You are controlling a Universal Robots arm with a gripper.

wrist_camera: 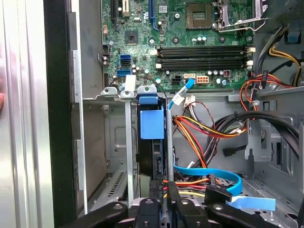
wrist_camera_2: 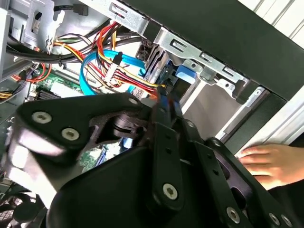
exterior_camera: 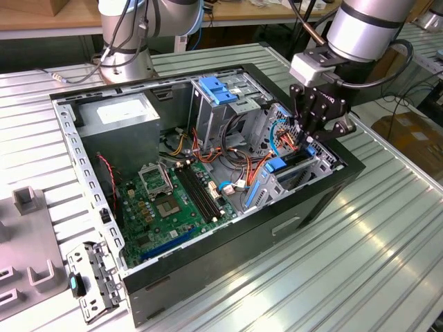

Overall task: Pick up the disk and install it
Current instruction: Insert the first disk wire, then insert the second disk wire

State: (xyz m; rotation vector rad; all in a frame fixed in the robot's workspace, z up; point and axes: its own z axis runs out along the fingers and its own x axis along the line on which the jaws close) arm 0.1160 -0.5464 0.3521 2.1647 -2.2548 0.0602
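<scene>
One disk (wrist_camera: pixel 152 142) standing on edge in the drive cage, blue carrier (wrist_camera: pixel 152 122) visible | one gripper (exterior_camera: pixel 309 135) at the case's (exterior_camera: pixel 304 207) 3 o'clock side, fingers slightly open at the disk's edge | one motherboard (exterior_camera: pixel 173 204) | one hand (wrist_camera_2: pixel 268 161) beside case.

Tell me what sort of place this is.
Probably a robotics lab or test workshop. An opened computer case lies on a ribbed metal table, a second robot arm base is mounted behind it, and wooden benches stand in the background with cables hanging under them.
</scene>
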